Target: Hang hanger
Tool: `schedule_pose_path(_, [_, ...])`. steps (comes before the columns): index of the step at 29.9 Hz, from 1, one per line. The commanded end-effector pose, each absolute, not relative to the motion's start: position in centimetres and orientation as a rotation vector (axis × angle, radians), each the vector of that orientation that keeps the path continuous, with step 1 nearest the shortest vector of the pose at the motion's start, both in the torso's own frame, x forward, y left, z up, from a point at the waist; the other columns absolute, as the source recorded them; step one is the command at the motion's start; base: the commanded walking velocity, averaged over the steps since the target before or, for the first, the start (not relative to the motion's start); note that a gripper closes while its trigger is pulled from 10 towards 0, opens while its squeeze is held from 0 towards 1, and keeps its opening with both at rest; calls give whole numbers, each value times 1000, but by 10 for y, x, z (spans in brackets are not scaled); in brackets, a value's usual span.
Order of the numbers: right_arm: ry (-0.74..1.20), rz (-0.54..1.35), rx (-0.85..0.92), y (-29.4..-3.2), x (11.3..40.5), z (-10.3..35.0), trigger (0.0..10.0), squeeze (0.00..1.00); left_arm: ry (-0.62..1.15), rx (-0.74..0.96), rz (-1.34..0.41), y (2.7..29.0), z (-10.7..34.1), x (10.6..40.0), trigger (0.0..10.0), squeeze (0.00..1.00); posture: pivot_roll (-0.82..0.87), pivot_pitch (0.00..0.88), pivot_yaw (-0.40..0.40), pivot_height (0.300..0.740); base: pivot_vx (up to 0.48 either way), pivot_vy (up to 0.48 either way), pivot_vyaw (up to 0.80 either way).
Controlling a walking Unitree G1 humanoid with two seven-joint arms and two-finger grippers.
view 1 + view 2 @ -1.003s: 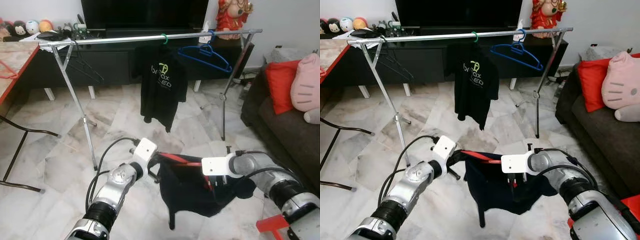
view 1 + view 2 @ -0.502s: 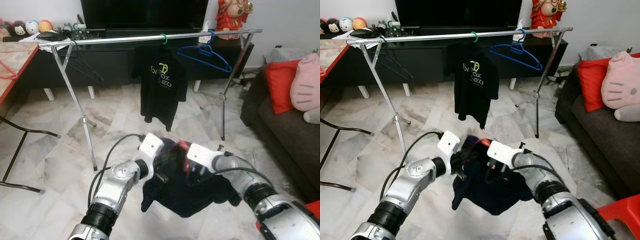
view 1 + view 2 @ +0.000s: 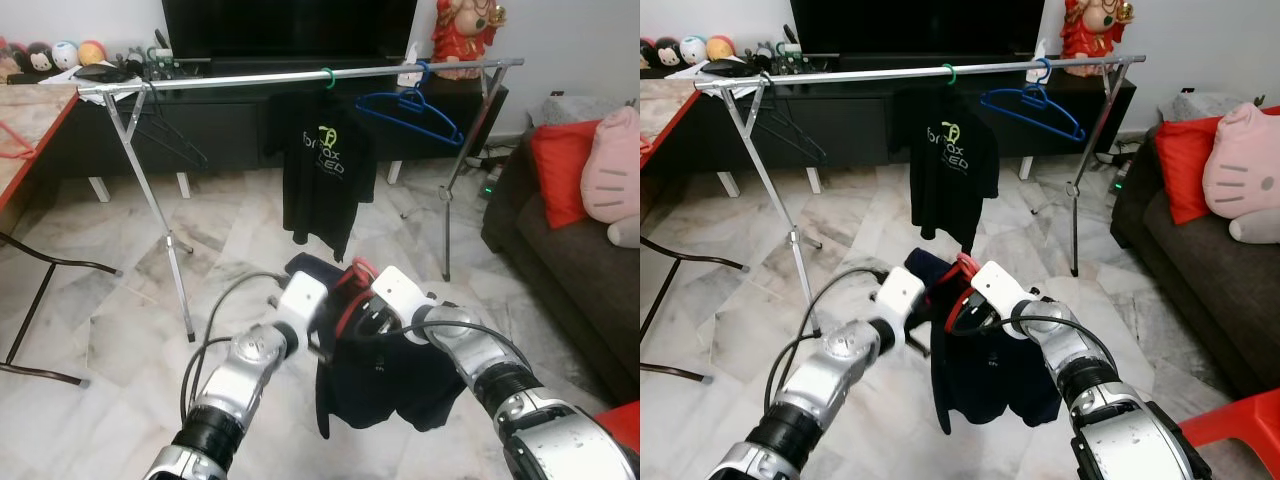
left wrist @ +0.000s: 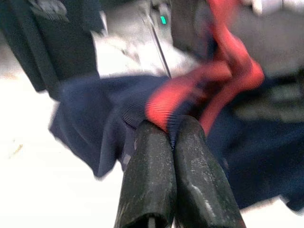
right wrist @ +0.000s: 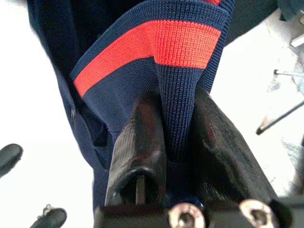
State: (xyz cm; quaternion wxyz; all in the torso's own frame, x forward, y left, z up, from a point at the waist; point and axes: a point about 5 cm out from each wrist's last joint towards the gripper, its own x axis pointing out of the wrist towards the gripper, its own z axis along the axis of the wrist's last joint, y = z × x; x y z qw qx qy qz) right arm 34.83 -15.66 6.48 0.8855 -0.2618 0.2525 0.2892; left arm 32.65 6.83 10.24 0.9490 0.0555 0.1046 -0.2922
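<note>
Both arms have risen and drawn together since a moment ago, so the navy shirt (image 3: 365,385) now hangs lengthwise below them over the marble floor (image 3: 120,300), near and in front of the clothes rail (image 3: 300,75). Left gripper (image 4: 172,135) is clamped on its red-striped collar (image 5: 156,45); right gripper (image 5: 175,128) pinches the same collar.
</note>
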Motion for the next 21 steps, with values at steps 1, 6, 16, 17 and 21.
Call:
schedule_pose_path(1, [500, 589, -524, -165, 351, 71, 0, 0, 201, 122, -643, 65, 105, 325, 0, 0, -10, 0, -53, 740, 0, 0, 0])
schedule_pose_path(6, [488, 579, -500, -172, 353, 76, 0, 0, 298, 278, -879, 57, 81, 299, 0, 0, -10, 0, -58, 740, 0, 0, 0])
schedule_pose_path(16, [449, 618, -444, -157, 355, 79, 0, 0, 298, 366, -1107, 40, 72, 273, 4549, 0, 8, 0, -73, 740, 0, 0, 0])
schedule_pose_path(17, [444, 639, -438, -153, 354, 79, 0, 0, 287, 371, -1108, 39, 73, 273, 10000, 0, 12, 0, -76, 740, 0, 0, 0])
schedule_pose_path(21, [435, 702, -442, -146, 352, 77, 0, 0, 260, 337, -1120, 37, 80, 273, 10000, 0, 23, 0, -83, 740, 0, 0, 0])
